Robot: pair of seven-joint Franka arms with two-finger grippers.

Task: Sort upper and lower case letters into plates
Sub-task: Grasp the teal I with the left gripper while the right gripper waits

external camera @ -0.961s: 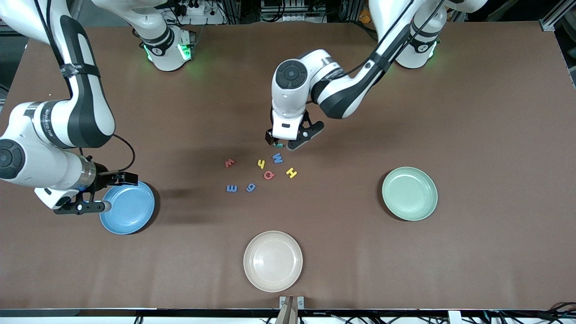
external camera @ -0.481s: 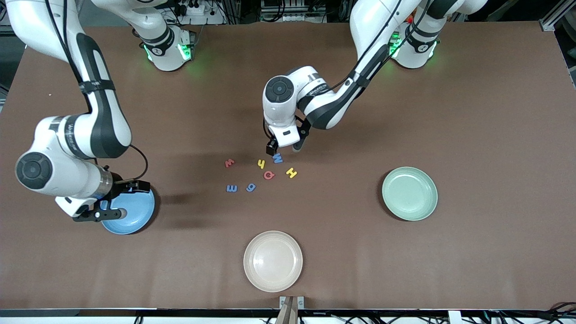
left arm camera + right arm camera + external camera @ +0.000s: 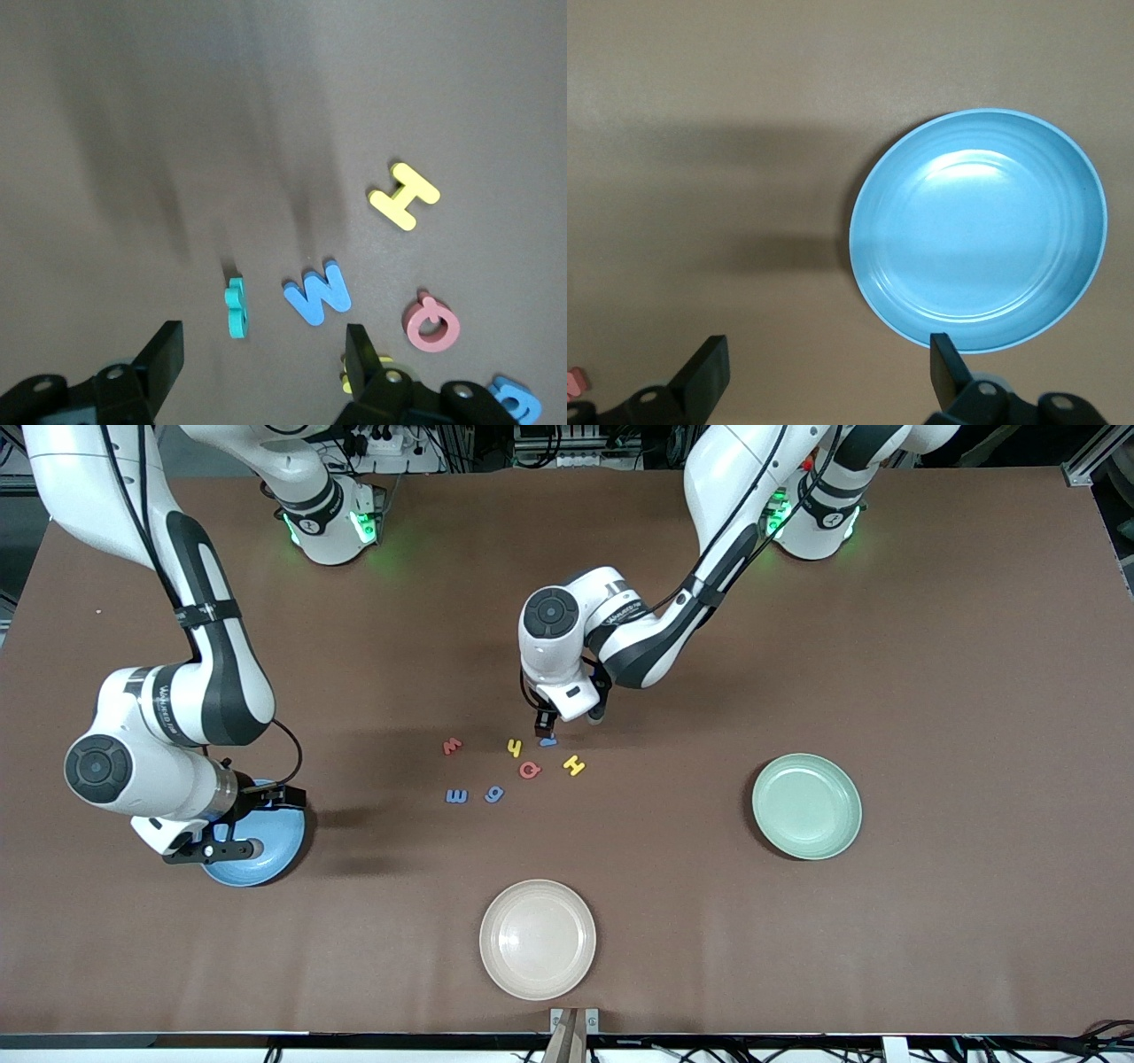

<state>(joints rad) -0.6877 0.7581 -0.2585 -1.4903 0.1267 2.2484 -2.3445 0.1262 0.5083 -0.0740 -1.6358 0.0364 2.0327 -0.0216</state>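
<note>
Several small letters lie mid-table: red, yellow, a red Q, a yellow H and three blue ones. My left gripper hangs low over a blue W, which it partly hides. In the left wrist view the left gripper is open and holds nothing. A teal letter and the W lie just past its fingertips. My right gripper is open over the blue plate. In the right wrist view, the blue plate's rim runs beside one finger of the right gripper. The mint plate sits toward the left arm's end.
A cream-white plate lies nearest the front camera, in the middle. Bare brown table surrounds the letter cluster and separates it from all three plates.
My left gripper has come down and shifted from beside the teal letter to over the blue W. My right arm has swung in, bringing its gripper over the blue plate.
</note>
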